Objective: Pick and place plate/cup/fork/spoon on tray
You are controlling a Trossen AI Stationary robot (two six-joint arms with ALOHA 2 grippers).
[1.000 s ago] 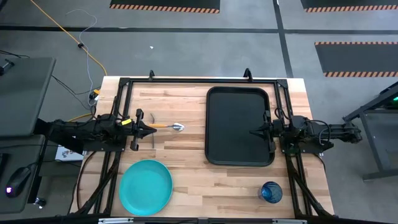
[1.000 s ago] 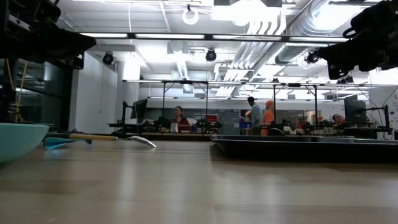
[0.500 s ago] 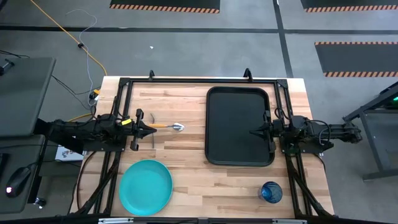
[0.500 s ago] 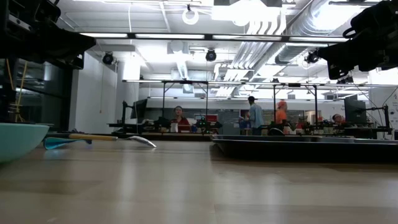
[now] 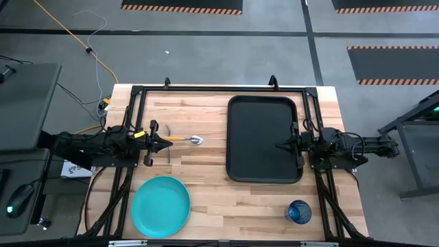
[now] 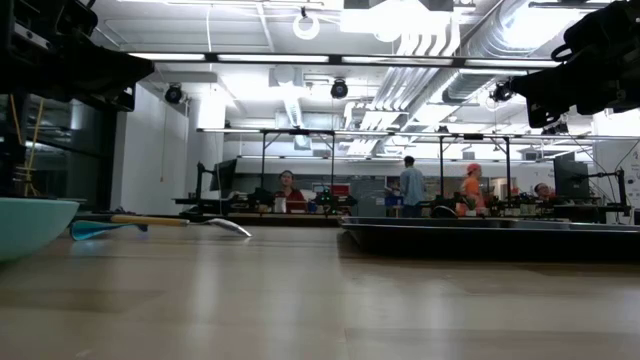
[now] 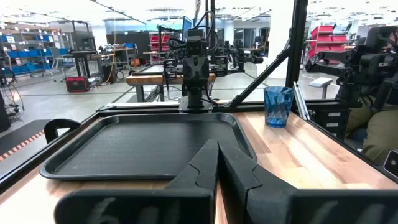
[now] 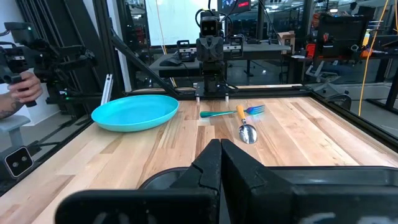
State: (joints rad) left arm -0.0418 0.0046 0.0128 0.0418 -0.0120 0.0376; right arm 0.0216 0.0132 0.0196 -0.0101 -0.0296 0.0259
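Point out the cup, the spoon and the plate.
cup (image 5: 298, 212): high view, on its round blue body near the table's front right corner.
spoon (image 5: 196, 140): high view, on its shiny silver bowl.
plate (image 5: 160, 206): high view, on the middle of its turquoise face.

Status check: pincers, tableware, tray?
Left pincer and right pincer shut, empty. Plate, cup, spoon, fork on table. Tray bare, unobstructed.
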